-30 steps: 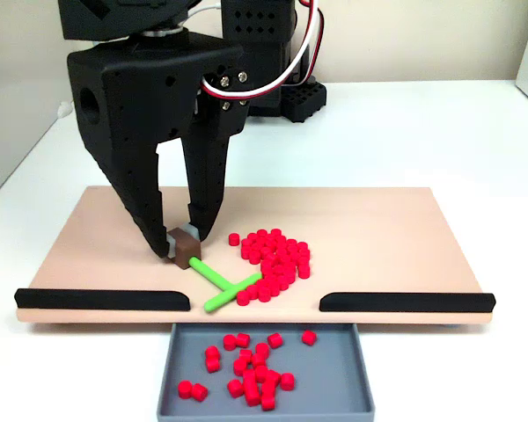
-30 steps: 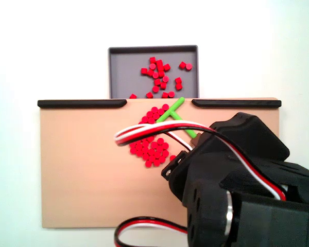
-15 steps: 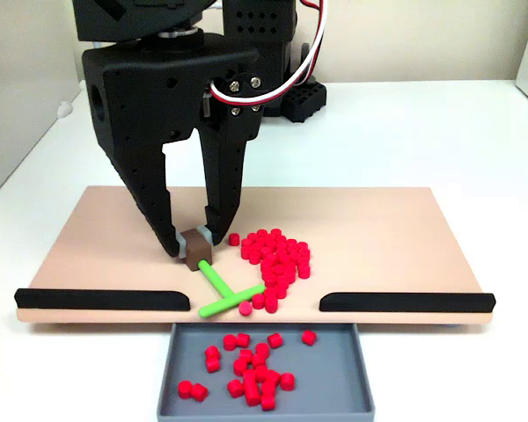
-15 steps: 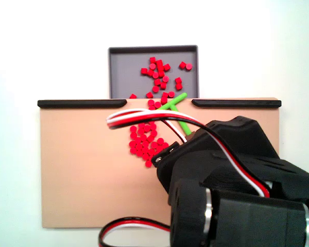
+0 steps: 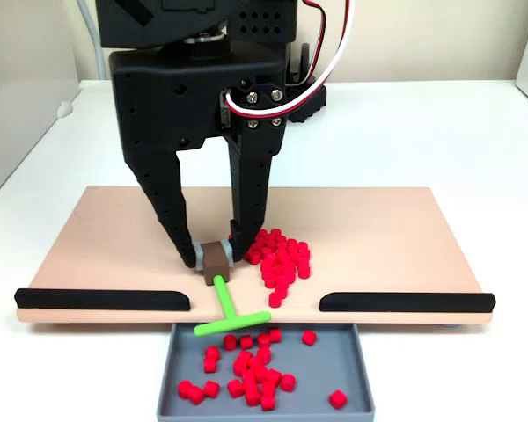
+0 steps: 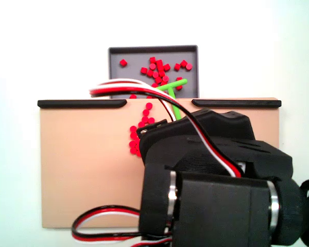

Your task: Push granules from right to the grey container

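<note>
My black gripper is shut on the brown block of the green T-shaped pusher stick, whose crossbar hangs over the board's front gap above the grey container. A pile of red granules lies on the tan board just right of the gripper. Many more granules lie inside the container. In the fixed view from behind the arm, the pusher stick reaches into the grey container, and granules on the board are partly hidden by the arm.
Two black strips line the board's front edge on either side of the gap. Red, white and black cables loop off the arm. The arm's base stands behind the board on the white table.
The gripper moved toward the front gap with the pusher, sweeping the crossbar over the board's edge. Several granules dropped into the container, and one rolled to its near right corner.
</note>
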